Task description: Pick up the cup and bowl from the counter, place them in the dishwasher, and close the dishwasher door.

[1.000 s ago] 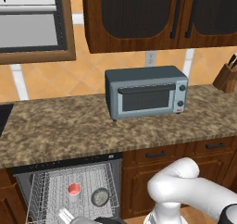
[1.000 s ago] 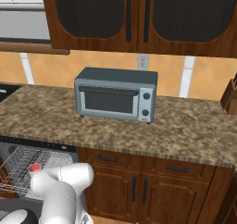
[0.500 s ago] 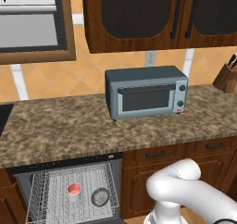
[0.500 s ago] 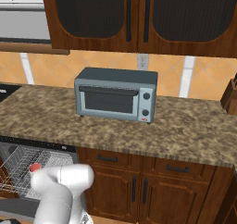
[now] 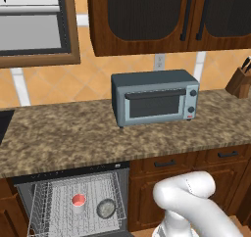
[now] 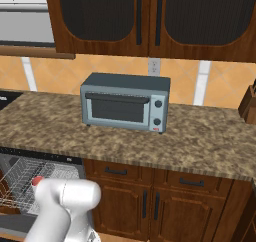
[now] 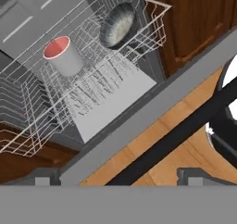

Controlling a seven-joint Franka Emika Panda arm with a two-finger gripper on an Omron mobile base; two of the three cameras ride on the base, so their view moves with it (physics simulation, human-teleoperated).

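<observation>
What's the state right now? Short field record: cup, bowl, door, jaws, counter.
cup: upright in the dishwasher rack, left of the bowl
bowl: in the same rack, tipped on its side in the hand view
dishwasher door: open, lowered flat, black bar handle toward the floor
gripper: low over the door's outer edge, jaws open, holding nothing
counter: carries a toaster oven and a knife block
left to do: close the door

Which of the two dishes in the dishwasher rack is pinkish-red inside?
The cup, white outside with a pinkish-red inside; the bowl beside it is dark grey with a speckled inside.
</observation>
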